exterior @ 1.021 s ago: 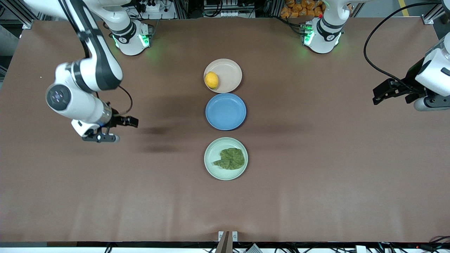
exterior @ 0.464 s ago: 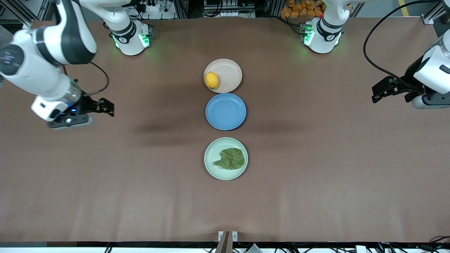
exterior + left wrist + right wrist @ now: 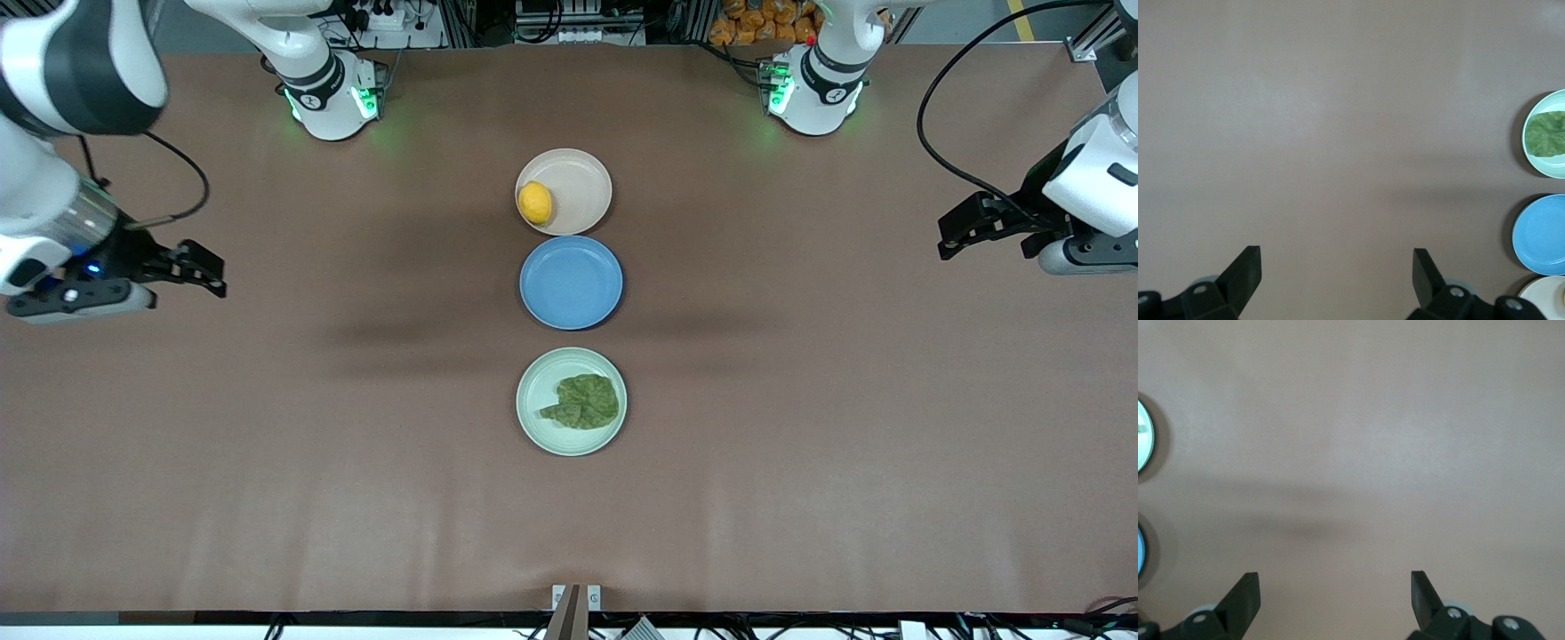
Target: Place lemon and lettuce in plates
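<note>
The yellow lemon (image 3: 534, 202) lies in the beige plate (image 3: 582, 178), the plate closest to the robots' bases. The crinkled green lettuce (image 3: 584, 402) (image 3: 1546, 133) lies flat in the mint green plate (image 3: 533, 427) (image 3: 1551, 168), the plate nearest the front camera. My right gripper (image 3: 212, 271) (image 3: 1335, 590) is open and holds nothing. It hangs over bare table at the right arm's end, well clear of the plates. At the left arm's end my left gripper (image 3: 951, 236) (image 3: 1337, 267) is also open and holds nothing, over bare table.
A blue plate (image 3: 571, 282) (image 3: 1541, 233) with nothing in it sits between the beige and mint plates, the three in a row down the table's middle. A black cable (image 3: 933, 133) loops above the table by the left arm.
My right arm has swung away from the plates toward its own end of the table, gripper still open. The left arm has hardly moved. Lemon and lettuce stay put.
</note>
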You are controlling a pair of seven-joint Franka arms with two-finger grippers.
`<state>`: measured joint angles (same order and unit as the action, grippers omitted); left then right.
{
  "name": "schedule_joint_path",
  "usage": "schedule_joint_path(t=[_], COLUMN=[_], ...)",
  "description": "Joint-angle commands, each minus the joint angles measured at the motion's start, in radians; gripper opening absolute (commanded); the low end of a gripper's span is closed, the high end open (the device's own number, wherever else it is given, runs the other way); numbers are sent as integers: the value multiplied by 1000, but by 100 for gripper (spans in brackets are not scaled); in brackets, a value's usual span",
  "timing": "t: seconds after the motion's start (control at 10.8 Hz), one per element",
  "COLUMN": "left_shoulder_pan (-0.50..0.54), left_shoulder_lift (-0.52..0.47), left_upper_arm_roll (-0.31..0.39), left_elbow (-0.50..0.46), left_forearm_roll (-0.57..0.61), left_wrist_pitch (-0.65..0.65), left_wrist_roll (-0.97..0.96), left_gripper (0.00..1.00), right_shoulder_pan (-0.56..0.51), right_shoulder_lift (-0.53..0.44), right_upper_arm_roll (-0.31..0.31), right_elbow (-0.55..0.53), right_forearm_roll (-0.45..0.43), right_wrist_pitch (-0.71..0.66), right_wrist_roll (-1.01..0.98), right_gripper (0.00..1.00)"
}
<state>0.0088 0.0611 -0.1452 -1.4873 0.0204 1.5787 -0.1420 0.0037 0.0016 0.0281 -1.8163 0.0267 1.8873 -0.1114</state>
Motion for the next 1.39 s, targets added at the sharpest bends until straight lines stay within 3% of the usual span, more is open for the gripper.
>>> schedule_joint_path(t=[0.0,0.46,1.02,1.3], left_shoulder_pan=[5,5,5,5], left_shoulder_lift=[-9,-9,-12,-10], left_upper_arm_roll=[-4,-4,-5,-4], left_elbow=[5,5,5,5], left_forearm_roll=[12,12,10,10], left_wrist_pitch=[-17,-17,-17,-17], left_wrist_roll=[25,27,25,27], left_gripper=[100,100,100,100], right_shoulder_pan=[-8,-19,-21,-22], right_shoulder_lift=[-14,-55,-17,-9], right_upper_arm_roll=[-40,-79,-83,-83], right_elbow=[115,152,251,252], right_forearm_roll=[-13,-16,-16,-17], right_wrist_pitch=[-140,-195,-270,-272], right_wrist_roll=[-16,-36,-18,-17], right_gripper=[100,100,100,100])
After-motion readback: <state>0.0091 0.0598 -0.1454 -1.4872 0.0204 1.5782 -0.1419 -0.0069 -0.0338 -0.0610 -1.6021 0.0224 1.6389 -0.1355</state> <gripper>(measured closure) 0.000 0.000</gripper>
